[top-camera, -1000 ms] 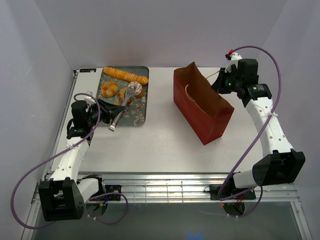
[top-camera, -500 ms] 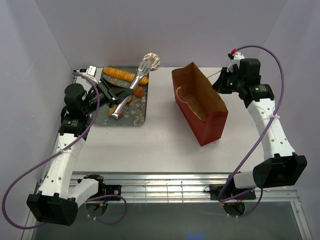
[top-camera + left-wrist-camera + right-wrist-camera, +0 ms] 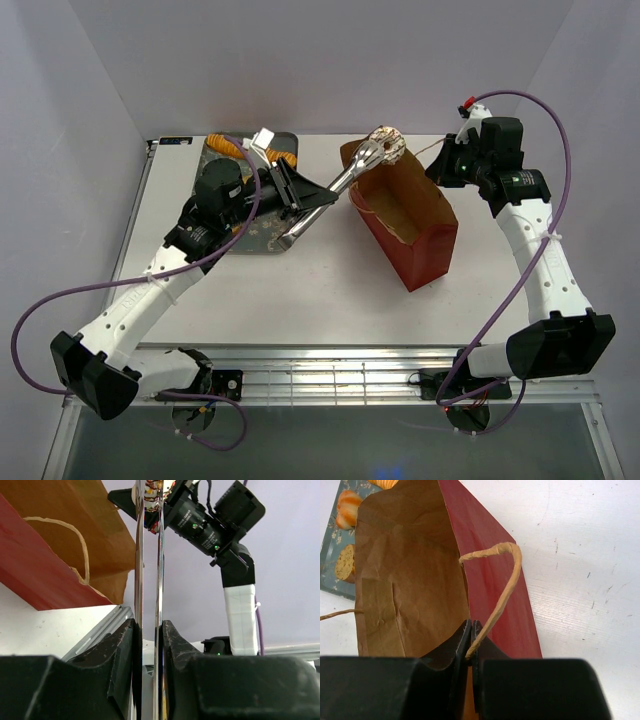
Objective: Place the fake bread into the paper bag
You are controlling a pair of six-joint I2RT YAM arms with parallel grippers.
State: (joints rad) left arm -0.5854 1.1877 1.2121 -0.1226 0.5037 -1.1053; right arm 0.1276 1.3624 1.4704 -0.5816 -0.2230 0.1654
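As the left arm swings away from the tray (image 3: 262,243) toward the paper bag (image 3: 412,228), the left gripper (image 3: 291,194), nearly closed, squeezes the metal tongs (image 3: 336,182), whose tips pinch the sprinkled donut (image 3: 387,146), now just above the bag's far rim instead of over the tray. The right gripper (image 3: 471,630) stays clamped on the bag's string handle (image 3: 506,577), holding the mouth open, so letting go looks next; more bread (image 3: 224,147) waits left of the bag
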